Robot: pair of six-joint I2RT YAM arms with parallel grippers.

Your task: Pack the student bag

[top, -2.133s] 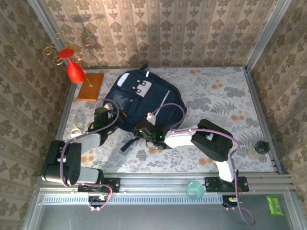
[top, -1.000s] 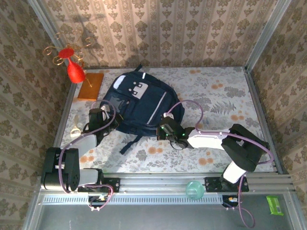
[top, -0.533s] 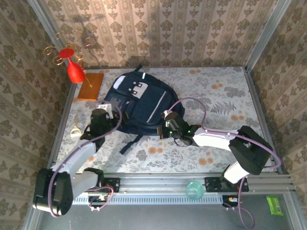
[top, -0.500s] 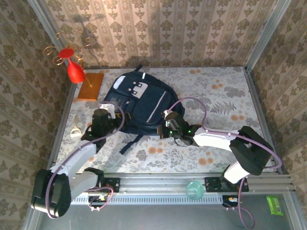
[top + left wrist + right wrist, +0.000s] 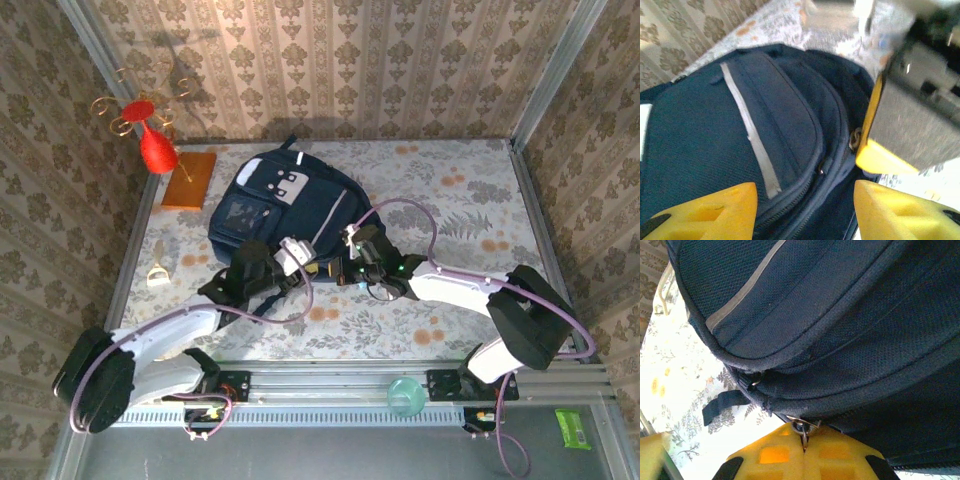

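Swung left gripper point(image 5: 288, 256) from the side of the student bag point(image 5: 290, 212) to its near edge, half open, empty. Right gripper point(image 5: 804, 452) just beside, shut tight on the zip pull point(image 5: 801, 429); bag ahead on counter point(image 5: 460, 205)

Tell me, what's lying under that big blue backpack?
The flowered table cover shows all around the backpack, and a black strap pokes out from its edge. Anything directly beneath is hidden by the bag itself.
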